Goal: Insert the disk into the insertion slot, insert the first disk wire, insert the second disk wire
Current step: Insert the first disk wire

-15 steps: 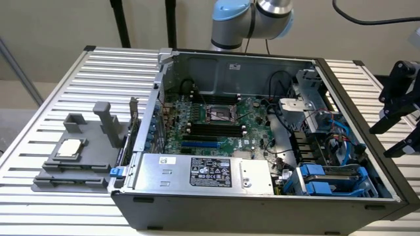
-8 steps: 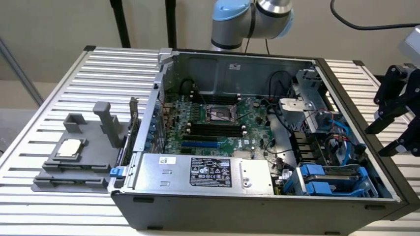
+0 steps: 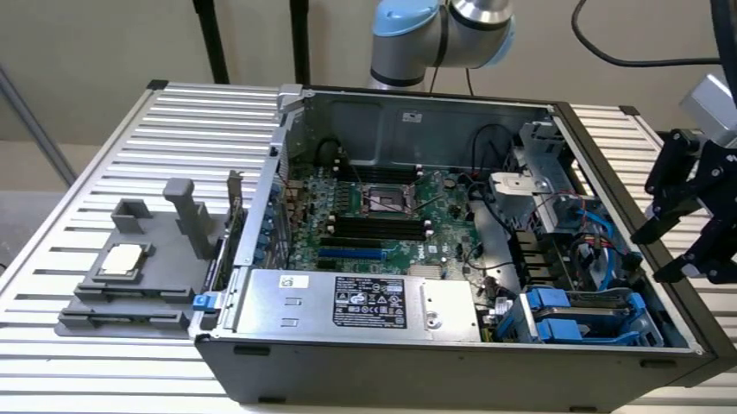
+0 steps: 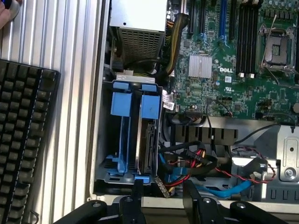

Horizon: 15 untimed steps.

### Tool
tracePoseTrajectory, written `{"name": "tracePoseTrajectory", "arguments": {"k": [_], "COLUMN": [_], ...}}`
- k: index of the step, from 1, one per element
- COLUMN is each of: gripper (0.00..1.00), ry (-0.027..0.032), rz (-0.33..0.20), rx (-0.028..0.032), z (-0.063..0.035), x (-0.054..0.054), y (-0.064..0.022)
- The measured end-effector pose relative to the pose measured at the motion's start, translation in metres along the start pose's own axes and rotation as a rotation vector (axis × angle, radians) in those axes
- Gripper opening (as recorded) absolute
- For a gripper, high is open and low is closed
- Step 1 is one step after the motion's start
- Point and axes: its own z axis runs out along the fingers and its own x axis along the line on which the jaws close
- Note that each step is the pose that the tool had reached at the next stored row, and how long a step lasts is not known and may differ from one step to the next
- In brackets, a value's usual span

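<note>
- Exterior view's left: grey fixture sits on the slatted counter, just beside the open PC case. It is well apart from the work and poses no risk.
- Front middle of the case: silver power-supply box with a black label. It is not the disk, and mistaking it for the disk would be a mislabel.
- Behind it: motherboard, bare, with sockets exposed. A wire dragged across it could snag.
- Exterior view's right, front corner: insertion slot, a grey cage with blue tabs.
- In the wrist view the disk shows edge-on in one bay of the cage, under its blue tab. It looks seated, though I cannot tell if it is fully home. The bay beside it shows blue rails and nothing else.
- Just past the cage: red-yellow-black wire bundle and blue cable, loose and tangled, with a connector end lying near the cage mouth. No plug looks mated to the disk.
- Far right: claw hangs above the cage edge, fingers part open, pinching nothing.
- Risk: the wires overlap, so a pinch could grab the wrong one or two at once.
- Risk: a plug held crooked could jam on the disk's port or bend it.
- Risk: a finger could clip the cage wall or a blue tab on the way down.
</note>
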Motion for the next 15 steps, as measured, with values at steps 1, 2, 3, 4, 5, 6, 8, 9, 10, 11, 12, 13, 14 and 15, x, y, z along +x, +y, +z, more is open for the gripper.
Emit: {"name": "tracePoseTrajectory", "arguments": {"k": [1,2,3,4,5,6,8,9,10,11,12,13,14,15], "gripper": [0.46,0.46,0.46,0.46,0.46,0.46,0.46,0.46,0.46,0.46,0.46,0.46,0.46,0.46], "ry": [0.0018,0.0034,0.005,0.0066,0.0083,0.0102,0.0128,0.0129,0.013,0.0134,0.0139,0.0142,0.0143,0.0145], "rz": [0.0,0.0,0.0,0.0,0.0,-0.001,-0.004,-0.007,-0.011,-0.014,-0.018,-0.022,-0.026,-0.03], "rx": [-0.0001,-0.0001,-0.0002,-0.0003,-0.0004,-0.0005,-0.0008,-0.0011,-0.0013,-0.0015,-0.0018,-0.002,-0.0023,-0.0024], "z": [0.0017,0.0035,0.0054,0.0071,0.0088,0.0104,0.0118,0.0121,0.0122,0.0123,0.0123,0.0123,0.0124,0.0125], "x": [0.0,0.0,0.001,0.001,0.001,0.001,0.001,0.001,0.001,0.001,0.001,0.001,0.001,0.001], "y": [-0.001,-0.002,-0.0028,-0.0032,-0.0032,-0.0032,-0.0032,-0.0026,-0.0012,0.0002,0.0015,0.0026,0.0036,0.0047]}}
